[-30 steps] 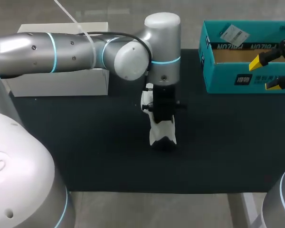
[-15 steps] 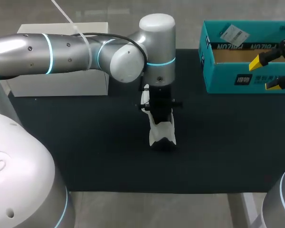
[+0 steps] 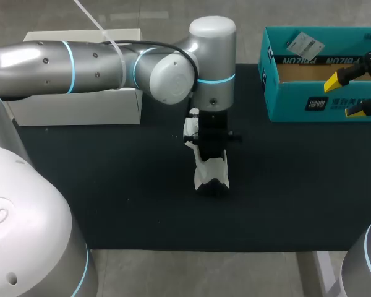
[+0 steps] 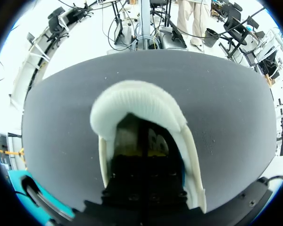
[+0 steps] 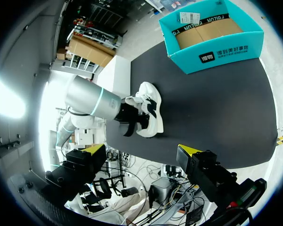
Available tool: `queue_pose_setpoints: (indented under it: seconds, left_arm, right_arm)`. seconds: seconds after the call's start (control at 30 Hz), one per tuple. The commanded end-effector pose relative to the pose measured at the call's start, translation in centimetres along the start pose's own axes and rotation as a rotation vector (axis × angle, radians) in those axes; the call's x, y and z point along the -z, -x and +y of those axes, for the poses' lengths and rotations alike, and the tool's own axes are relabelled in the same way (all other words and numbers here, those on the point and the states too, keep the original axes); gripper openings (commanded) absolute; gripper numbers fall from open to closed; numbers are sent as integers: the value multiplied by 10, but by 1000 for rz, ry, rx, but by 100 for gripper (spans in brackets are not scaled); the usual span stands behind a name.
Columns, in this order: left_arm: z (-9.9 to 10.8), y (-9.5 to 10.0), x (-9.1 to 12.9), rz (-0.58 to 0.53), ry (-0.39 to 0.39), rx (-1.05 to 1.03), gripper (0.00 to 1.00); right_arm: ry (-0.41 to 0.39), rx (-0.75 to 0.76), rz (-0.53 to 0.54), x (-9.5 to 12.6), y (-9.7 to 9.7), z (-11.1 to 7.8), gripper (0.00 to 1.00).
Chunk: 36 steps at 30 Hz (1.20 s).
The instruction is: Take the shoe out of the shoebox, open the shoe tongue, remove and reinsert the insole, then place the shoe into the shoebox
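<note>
Shoe point(image 3: 211, 173) sits upright in the middle of the desk point(image 3: 123, 185), well apart from the teal shoebox point(image 3: 297, 102); left claw point(image 4: 144, 150) is sunk in its opening from above — fingers lost in the dark inside, so I cannot tell whether they are spread or pinching; right claw point(image 3: 346, 96) hangs by the shoebox's near wall, fingers spread, holding nothing.

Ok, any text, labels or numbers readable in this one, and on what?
Shoebox front wall, white mark and lettering: too blurred to read.
Band inside its rim, dark upside-down lettering: not legible.
White tag on the rim: too small.
Shoe: no print visible.
</note>
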State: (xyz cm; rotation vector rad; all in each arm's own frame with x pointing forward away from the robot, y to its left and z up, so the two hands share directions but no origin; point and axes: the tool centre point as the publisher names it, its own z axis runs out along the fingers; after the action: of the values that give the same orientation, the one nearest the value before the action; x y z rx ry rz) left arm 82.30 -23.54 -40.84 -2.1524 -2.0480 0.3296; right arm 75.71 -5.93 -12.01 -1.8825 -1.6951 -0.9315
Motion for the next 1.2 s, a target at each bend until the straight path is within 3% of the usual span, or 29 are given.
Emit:
queue_pose_setpoints:
  seconds: [0.03,0.17,0.47,0.7,0.8,1.2]
  left_arm:
    - [-5,-1,-10,-2,-13,-5,0]
    - [-3,-1,-18,22,-14,-4,0]
    - [-1,0,35,-17,51,-24,0]
    - [23,4,58,-45,126,-7,0]
    - [31,4,62,-31,189,3,0]
    - [50,-4,64,-28,208,65,0]
  right_arm:
    - [-1,-2,-3,-1,-1,1,100]
    - [-1,-2,-3,-1,-1,1,100]
    - [-1,-2,-3,-1,-1,1,100]
    - [-1,-2,-3,-1,-1,1,100]
    - [-1,-2,-3,-1,-1,1,100]
    - [-1,-2,-3,-1,-1,1,100]
